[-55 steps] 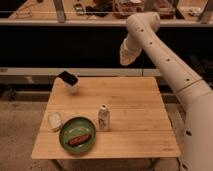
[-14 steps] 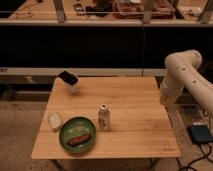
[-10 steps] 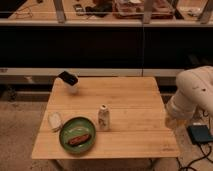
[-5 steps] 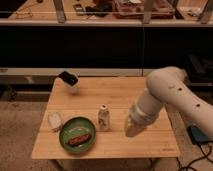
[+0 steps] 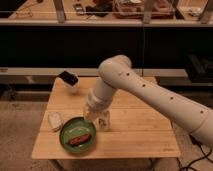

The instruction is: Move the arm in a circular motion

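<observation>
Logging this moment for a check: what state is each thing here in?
arm: reaching from the right over the table, bent downward.
gripper: shut, low beside the bottle, above the plate rim.
bottle: upright.
plate: flat, holding a sausage.
white packet: lying flat.
black object: tilted, back left of table.

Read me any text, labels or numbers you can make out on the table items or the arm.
No legible text anywhere in view.
Small white bottle: any label is too blurred to read.
Arm: only dark dots, no writing.
Green plate and dark-topped object: no markings visible.
Pincer, shut, low beside the bottle at the plate's edge: no markings.
</observation>
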`<state>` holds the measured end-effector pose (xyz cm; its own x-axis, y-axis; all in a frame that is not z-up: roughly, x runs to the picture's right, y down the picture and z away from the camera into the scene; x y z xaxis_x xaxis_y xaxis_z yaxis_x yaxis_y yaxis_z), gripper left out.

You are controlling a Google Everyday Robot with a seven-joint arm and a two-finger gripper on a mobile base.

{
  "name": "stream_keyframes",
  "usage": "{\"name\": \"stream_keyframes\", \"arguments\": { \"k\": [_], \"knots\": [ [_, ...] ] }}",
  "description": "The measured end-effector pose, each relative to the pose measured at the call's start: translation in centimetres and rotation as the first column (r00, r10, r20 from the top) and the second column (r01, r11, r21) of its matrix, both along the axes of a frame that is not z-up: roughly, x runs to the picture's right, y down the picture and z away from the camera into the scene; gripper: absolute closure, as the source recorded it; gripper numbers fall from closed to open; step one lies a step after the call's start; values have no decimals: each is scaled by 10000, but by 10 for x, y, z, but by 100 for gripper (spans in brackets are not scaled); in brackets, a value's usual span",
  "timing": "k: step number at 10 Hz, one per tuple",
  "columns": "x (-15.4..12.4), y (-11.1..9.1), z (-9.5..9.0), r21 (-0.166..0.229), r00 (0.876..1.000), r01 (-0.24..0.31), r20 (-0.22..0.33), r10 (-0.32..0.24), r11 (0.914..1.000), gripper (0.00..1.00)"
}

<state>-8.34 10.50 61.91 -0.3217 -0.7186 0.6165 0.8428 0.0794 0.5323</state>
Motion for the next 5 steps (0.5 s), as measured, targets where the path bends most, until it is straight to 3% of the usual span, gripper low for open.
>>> {"name": "stream_keyframes", "arguments": {
  "k": [3, 4, 5],
  "knots": [
    [-21, -53, 71, 557, 9951, -566, -779, 609, 9968, 100],
    [-17, -71, 96, 762, 9886, -800, -1215, 889, 9939, 100],
    [5, -88, 133, 1011, 9691, -1136, -2078, 1327, 9884, 100]
  ]
}}
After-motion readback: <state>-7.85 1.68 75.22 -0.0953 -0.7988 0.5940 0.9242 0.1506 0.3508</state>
